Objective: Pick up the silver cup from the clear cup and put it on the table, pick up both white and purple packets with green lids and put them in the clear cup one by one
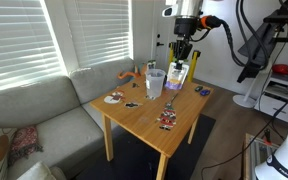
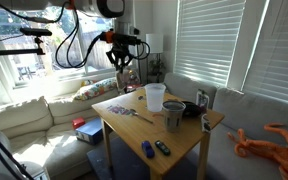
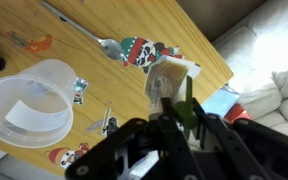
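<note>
My gripper is shut on a white and purple packet, its green lid pinched between the fingers. In both exterior views the gripper hangs above the table's far edge with the packet dangling below it, beside and higher than the clear cup. The clear cup stands upright on the table, with a pale white shape inside it. The silver cup stands on the table next to it.
Stickers and a spoon lie on the wooden top. A black object sits behind the cups, and small blue items lie near the front edge. A grey couch with an orange toy borders the table.
</note>
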You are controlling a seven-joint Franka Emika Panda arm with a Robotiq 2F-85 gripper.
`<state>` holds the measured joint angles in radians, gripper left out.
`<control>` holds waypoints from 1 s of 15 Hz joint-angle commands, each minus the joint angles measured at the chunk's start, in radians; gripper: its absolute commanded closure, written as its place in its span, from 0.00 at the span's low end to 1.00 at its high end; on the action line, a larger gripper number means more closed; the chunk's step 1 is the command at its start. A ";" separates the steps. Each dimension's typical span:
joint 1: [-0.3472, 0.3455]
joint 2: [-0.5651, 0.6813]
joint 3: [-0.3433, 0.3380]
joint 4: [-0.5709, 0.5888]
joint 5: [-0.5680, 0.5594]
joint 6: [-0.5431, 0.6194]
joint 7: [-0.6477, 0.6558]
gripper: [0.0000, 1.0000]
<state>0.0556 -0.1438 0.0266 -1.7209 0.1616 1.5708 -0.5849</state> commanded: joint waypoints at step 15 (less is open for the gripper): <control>-0.090 0.287 -0.071 0.272 0.028 0.208 0.243 0.95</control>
<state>-0.0196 0.0778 -0.0552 -1.5163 0.1676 1.7875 -0.3768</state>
